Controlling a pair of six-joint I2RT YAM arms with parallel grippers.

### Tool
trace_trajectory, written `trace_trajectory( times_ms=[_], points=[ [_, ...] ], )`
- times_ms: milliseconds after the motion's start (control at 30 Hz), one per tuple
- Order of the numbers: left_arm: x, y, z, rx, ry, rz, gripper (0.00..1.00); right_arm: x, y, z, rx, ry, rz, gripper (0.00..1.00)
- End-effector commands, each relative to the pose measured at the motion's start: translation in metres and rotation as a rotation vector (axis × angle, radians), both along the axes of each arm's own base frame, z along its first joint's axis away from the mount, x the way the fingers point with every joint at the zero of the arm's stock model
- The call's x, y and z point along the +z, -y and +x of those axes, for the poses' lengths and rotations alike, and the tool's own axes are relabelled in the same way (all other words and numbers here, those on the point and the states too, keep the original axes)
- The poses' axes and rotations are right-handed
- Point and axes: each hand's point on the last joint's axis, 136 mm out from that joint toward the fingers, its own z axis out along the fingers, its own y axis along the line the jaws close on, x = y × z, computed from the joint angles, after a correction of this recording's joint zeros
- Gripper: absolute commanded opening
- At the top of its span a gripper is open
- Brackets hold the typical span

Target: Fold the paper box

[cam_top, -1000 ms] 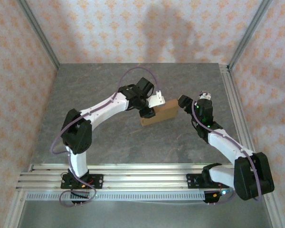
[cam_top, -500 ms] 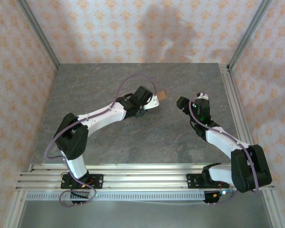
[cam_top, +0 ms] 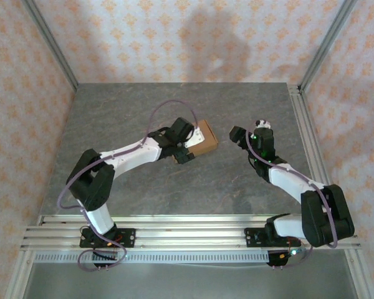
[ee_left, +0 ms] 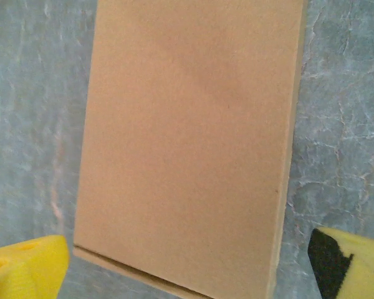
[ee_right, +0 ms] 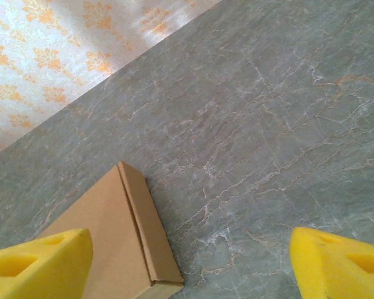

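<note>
- grey marbled table [cam_top: 124,112] between orange-patterned walls [cam_top: 143,37], with a metal rail [cam_top: 174,223] along the near edge.
- found the box [cam_top: 206,142] lying flat and closed near the table's middle, plain brown and unprinted.
- saw the left gripper [cam_top: 191,144] hanging over the box's left end, jaws spread wide and released, grasping nothing.
- from the left wrist, looked straight down on the box's smooth top face [ee_left: 187,137]; noted a thin seam along its nearest edge.
- in that view, placed the left gripper [ee_left: 187,266] astride the box's near end, its yellow fingertips [ee_left: 25,268] at the lower corners, just outside the box's long edges.
- could not tell whether those pads touched the cardboard sides.
- saw the right gripper [cam_top: 239,135] to the right of the box, apart from it, jaws wide and empty.
- from the right wrist, caught one corner and a narrow side wall of the box [ee_right: 106,237] at lower left, resting on the table [ee_right: 268,124].
- there, saw the right gripper [ee_right: 190,265] spread wide, one fingertip overlapping the box in view, the other over bare stone.
</note>
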Motion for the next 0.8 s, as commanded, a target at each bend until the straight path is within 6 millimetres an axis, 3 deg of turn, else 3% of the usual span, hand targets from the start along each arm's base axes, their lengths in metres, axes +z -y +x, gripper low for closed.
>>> trace_trajectory(
  times_ms=[0, 167, 333, 600, 767],
  points=[
    [0.030, -0.007, 0.012, 0.114, 0.016, -0.278, 1.00, 0.019, -0.004, 0.011, 0.024, 0.066, -0.010, 0.82],
    [0.036, -0.066, 0.032, 0.389, 0.032, -0.499, 1.00, 0.017, -0.008, 0.015, 0.053, 0.064, -0.040, 0.84],
    [0.041, -0.114, 0.030, 0.614, 0.068, -0.673, 1.00, -0.005, -0.034, 0.026, 0.179, -0.047, -0.009, 0.85],
    [0.040, -0.149, 0.018, 0.729, 0.063, -0.722, 1.00, -0.060, -0.089, 0.038, 0.343, -0.261, 0.062, 0.73],
    [0.035, -0.167, 0.017, 0.804, 0.065, -0.740, 1.00, -0.067, -0.117, 0.028, 0.427, -0.281, 0.087, 0.55]
  ],
)
